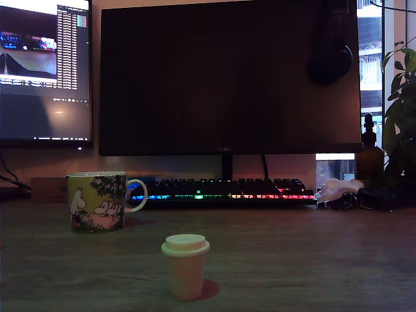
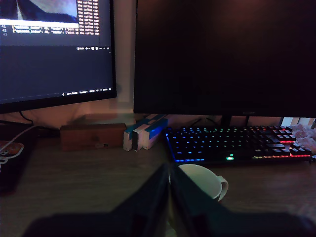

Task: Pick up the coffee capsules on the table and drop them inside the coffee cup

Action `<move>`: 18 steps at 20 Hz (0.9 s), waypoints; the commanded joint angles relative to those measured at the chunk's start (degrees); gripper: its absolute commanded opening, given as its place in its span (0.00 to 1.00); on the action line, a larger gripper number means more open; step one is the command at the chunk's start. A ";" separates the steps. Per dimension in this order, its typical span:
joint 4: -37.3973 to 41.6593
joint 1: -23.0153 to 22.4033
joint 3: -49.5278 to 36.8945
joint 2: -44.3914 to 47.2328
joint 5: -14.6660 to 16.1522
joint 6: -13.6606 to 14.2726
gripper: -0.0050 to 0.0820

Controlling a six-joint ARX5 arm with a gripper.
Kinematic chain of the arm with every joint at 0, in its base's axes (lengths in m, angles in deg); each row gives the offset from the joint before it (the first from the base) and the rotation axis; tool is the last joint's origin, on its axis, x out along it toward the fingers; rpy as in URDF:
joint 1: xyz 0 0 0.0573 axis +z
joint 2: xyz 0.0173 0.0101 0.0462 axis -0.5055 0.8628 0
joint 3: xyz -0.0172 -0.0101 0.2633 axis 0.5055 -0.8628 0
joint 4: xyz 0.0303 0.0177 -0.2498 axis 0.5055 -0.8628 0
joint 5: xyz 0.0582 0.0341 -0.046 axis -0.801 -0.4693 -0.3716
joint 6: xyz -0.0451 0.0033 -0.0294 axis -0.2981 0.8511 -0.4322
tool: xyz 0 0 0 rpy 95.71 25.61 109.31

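No brand or label can be read; the text on the lit screen (image 1: 44,68) is too small. The mug (image 1: 97,201) carries a cartoon print and stands toward the bench's (image 1: 312,253) back edge, before the keyboard (image 1: 224,192); its inside is hidden. One capsule (image 1: 186,266) stands rim-up near the front edge. The tool (image 2: 169,197) appears closed, its dark fingers (image 2: 148,202) meeting well short of the mug, gripping nothing visible.
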 commanded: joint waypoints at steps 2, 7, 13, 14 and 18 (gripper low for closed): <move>-5.38 -0.24 -0.24 -3.54 -2.95 2.51 0.04; -4.68 -0.24 -0.24 -3.54 -2.89 2.51 0.04; 0.31 -0.24 -0.24 -3.39 -0.04 -0.57 0.04; 0.72 -0.28 -0.24 -2.80 0.77 -0.55 0.04; 2.99 -1.18 -0.24 1.57 6.34 -0.92 0.04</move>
